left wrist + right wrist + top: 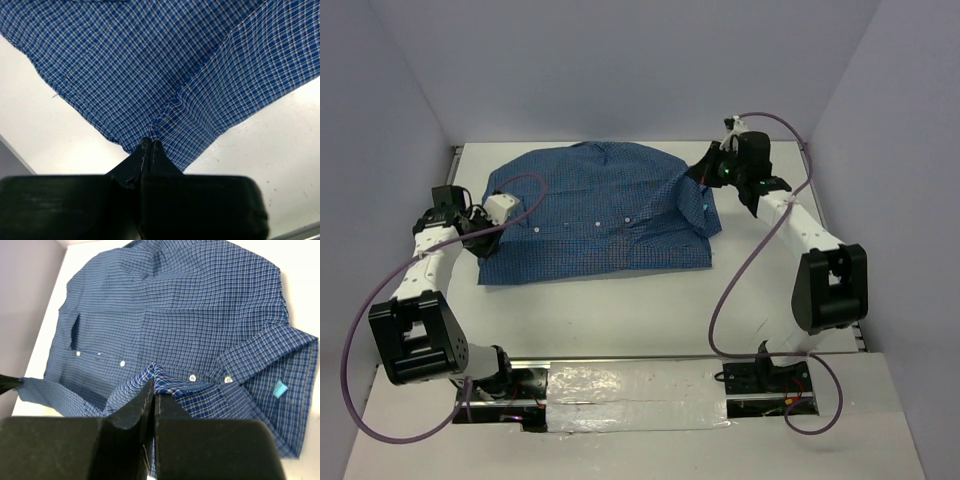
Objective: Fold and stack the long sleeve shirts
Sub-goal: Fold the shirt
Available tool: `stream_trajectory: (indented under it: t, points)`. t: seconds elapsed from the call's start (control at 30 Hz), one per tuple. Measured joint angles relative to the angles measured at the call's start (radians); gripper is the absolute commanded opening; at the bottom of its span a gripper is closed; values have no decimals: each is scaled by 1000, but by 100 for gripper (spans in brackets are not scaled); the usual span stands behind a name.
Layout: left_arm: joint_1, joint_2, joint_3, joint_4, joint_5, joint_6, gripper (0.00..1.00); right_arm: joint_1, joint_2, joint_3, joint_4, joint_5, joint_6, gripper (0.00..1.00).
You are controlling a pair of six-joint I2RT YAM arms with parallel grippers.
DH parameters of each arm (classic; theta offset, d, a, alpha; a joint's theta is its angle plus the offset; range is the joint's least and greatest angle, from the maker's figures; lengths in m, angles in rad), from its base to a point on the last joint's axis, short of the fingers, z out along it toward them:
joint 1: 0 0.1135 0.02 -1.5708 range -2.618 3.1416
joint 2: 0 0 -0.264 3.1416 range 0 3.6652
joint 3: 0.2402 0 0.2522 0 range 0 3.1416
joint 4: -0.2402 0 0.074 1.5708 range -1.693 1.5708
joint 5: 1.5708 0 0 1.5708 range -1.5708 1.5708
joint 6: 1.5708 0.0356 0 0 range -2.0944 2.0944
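One long sleeve shirt (595, 205), blue with a fine check and small white buttons, lies spread on the white table. My left gripper (502, 212) is at its left edge, shut on a pinch of the fabric (160, 125), which rises to the fingertips. My right gripper (705, 185) is at the shirt's right side near the collar, shut on a raised fold of cloth (165, 382) beside two buttons. A small turquoise tag (280, 388) shows on the inside of the collar part.
The white table (620, 310) is boxed in by pale walls at the left, back and right. Purple cables (740, 270) loop from both arms. A taped strip (630, 395) runs between the arm bases at the near edge.
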Motion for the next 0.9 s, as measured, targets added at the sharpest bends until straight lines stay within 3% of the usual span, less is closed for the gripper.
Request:
stream_trajectory:
  t: [0.27,0.43,0.6,0.9]
  points:
    - [11,72,0,86,-44,-59,0,25,116,50,-30,2,-8,0]
    - [15,121,0,122,-64,-84,8,37,116,50,-32,14,-7,0]
    - [16,164,0,153,-82,-127,0,58,126,50,-32,34,0,0]
    - [16,196,65,192,-100,-233,0,69,169,88,-73,130,23,0]
